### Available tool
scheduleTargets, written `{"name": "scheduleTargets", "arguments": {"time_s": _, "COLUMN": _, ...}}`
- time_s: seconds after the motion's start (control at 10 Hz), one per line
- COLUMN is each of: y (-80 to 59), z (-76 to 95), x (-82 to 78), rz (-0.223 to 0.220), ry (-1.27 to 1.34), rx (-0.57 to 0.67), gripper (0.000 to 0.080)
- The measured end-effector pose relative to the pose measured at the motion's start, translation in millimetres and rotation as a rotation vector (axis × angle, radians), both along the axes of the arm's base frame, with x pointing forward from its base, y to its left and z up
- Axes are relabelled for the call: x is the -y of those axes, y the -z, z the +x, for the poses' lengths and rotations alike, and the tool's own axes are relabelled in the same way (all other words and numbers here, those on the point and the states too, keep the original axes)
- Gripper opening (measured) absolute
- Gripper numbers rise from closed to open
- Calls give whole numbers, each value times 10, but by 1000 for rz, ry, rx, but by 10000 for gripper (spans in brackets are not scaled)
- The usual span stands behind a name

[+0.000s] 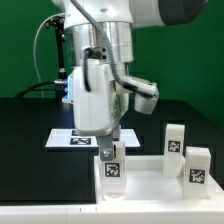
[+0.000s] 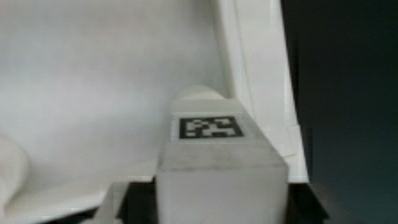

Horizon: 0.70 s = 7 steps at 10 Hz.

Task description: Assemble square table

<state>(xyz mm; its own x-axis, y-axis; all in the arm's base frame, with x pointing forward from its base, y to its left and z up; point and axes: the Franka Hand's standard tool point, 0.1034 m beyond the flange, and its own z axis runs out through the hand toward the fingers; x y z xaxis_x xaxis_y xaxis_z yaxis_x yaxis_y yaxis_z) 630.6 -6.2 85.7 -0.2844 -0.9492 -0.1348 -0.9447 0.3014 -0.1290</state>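
My pincer hangs low over the square top, at the near corner toward the exterior view's left. Fingers point straight down.

Clamped between them: one white leg, upright, its black-and-white tag facing the exterior camera. The leg stands on or just above the top at that corner; I cannot tell from here whether its foot is seated in a socket.

Wrist view: the held leg fills the middle, tag plain on its face, my two finger pads dark and blurred on either side of it, touching its flanks. Behind it, the pale surface of the top, a raised white edge running beside the leg, then the black table beyond.

Two more legs at the exterior view's right side of the top: one upright farther back, one upright nearer, both tagged, close together, well apart from my grip.

The marker board lies flat on the black table behind the top, partly hidden by my wrist housing
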Motion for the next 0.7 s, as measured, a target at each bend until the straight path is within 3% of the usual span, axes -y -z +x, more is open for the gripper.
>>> {"name": "scheduleTargets", "arguments": {"time_s": 0.4, "y": -2, "z": 23, "x": -81, "rz": 13, "ry": 111, "rx": 2, "gripper": 287}}
{"name": "scheduleTargets", "arguments": {"time_s": 0.5, "y": 5, "z": 17, "x": -92, "rz": 3, "ry": 64, "rx": 2, "gripper": 397}}
{"name": "scheduleTargets", "arguments": {"time_s": 0.6, "y": 20, "z": -5, "x": -139, "rz": -36, "ry": -80, "rx": -8, "gripper": 553}}
{"name": "scheduleTargets", "arguments": {"time_s": 0.7, "y": 13, "z": 4, "x": -160, "rz": -68, "ry": -260, "rx": 9, "gripper": 623}}
